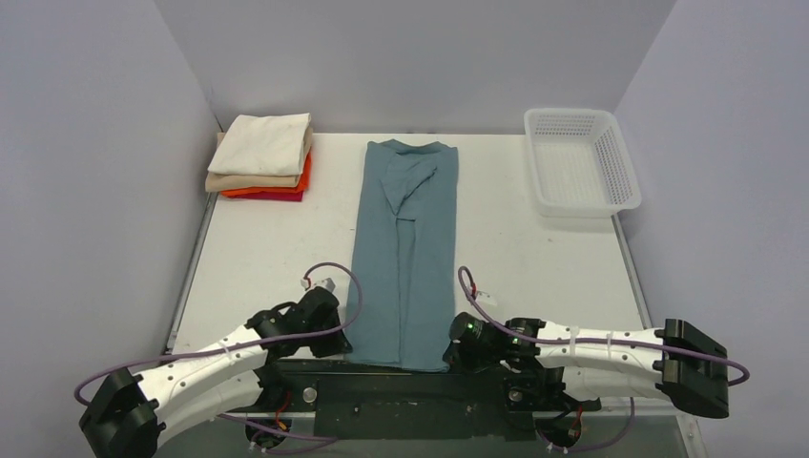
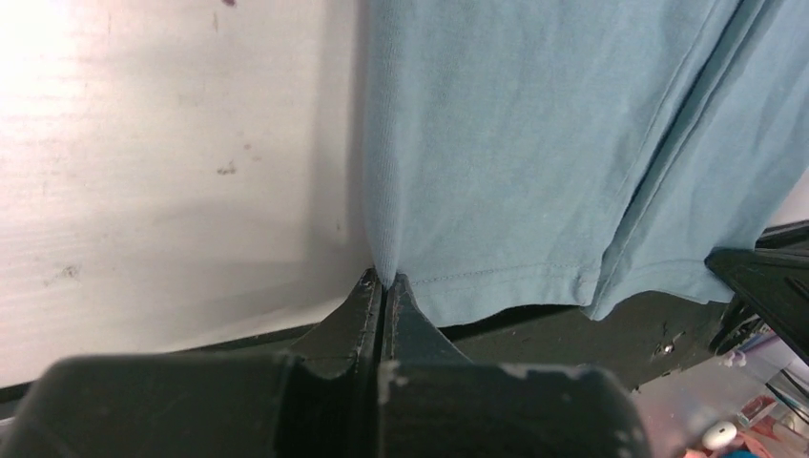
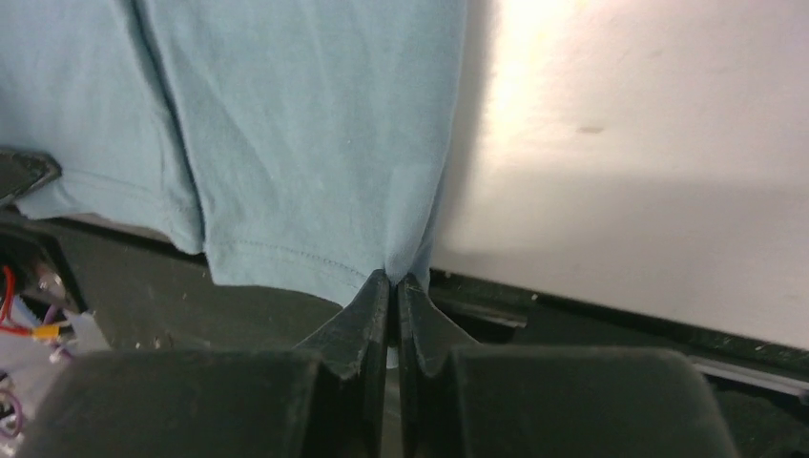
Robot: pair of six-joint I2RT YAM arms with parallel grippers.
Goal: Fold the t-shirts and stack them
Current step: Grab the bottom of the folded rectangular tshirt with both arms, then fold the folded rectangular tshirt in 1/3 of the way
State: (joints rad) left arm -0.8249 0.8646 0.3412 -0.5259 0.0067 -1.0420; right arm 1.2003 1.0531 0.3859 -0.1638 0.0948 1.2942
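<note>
Teal-blue t-shirt (image 1: pixel 405 258), folded into a long narrow strip, collar far, hem near, long axis near to far, left gripper (image 2: pixel 383 282) and right gripper (image 3: pixel 394 280) each pinching a hem corner.

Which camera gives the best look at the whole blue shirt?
The top external view: the blue shirt lies there full length, folded into a long strip. The left wrist view shows only its near end, with one hem corner pinched in the left gripper; the right wrist view, the same end, with the other corner in the right gripper.
</note>
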